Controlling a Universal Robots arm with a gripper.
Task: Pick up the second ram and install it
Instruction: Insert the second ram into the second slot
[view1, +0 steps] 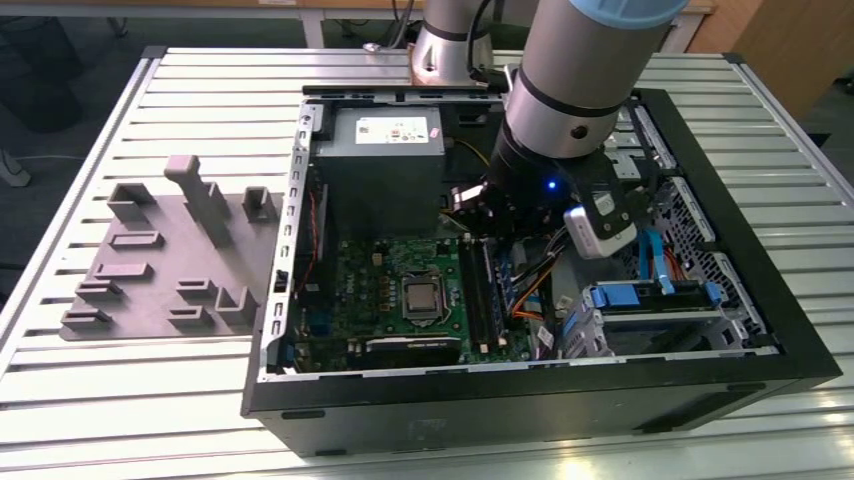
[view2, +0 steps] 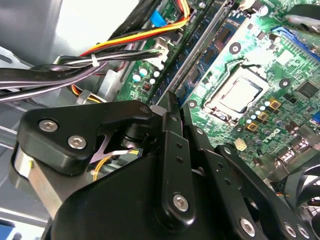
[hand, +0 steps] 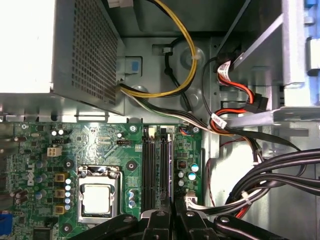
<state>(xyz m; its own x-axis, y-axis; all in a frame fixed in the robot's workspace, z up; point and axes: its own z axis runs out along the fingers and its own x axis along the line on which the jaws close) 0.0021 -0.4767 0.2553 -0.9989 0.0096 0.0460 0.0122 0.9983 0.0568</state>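
The jaws (hand: 172, 214) are down inside the computer case (view1: 534, 400), clenched on the thin top edge of the ram (view2: 220, 42). The ram stands on its edge between the jaws and runs out from them along the green board. Two black slots (hand: 155, 165) lie just beside the jaws, the silver chip (hand: 97, 197) sits near them, and the grey tray (view1: 160, 270) lies well apart on the desk (view1: 134, 400).

Computer case (view1: 747, 330) right of centre on desk (view1: 160, 400). Tray (view1: 147, 270) left of case. Inside: power supply (view1: 380, 150) at upper part, motherboard (view1: 387, 300) below it, drive cage (view1: 654, 310) lower right. End effector (view1: 501, 215) over memory slots (view1: 483, 300).
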